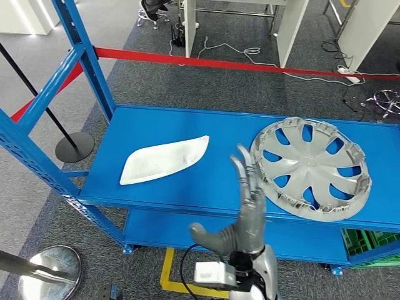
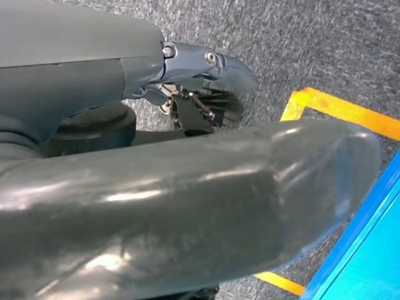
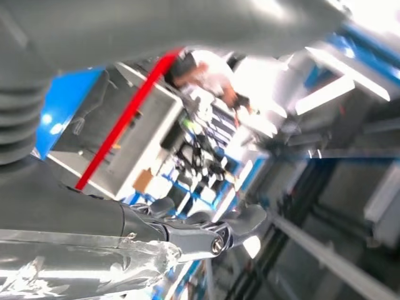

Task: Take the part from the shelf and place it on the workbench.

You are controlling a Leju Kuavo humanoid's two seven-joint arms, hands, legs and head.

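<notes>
Right hand (image 1: 245,215) raised, fingers spread, empty, in front of the shelf (image 1: 222,178). Wheel cover (image 1: 311,167) lies flat just right of it; white part (image 1: 162,159) farther left, long axis along shelf.

White elongated plastic part (image 1: 162,159), curved and tapering to a point at one end: lies flat on the top deck of the blue metal shelf (image 1: 217,181), left of centre, long axis slightly slanted. Round silver plastic wheel cover (image 1: 311,167) (spoked, with cut-outs) lies flat on the same deck, well apart to the right, its front rim near the deck's edge.
</notes>
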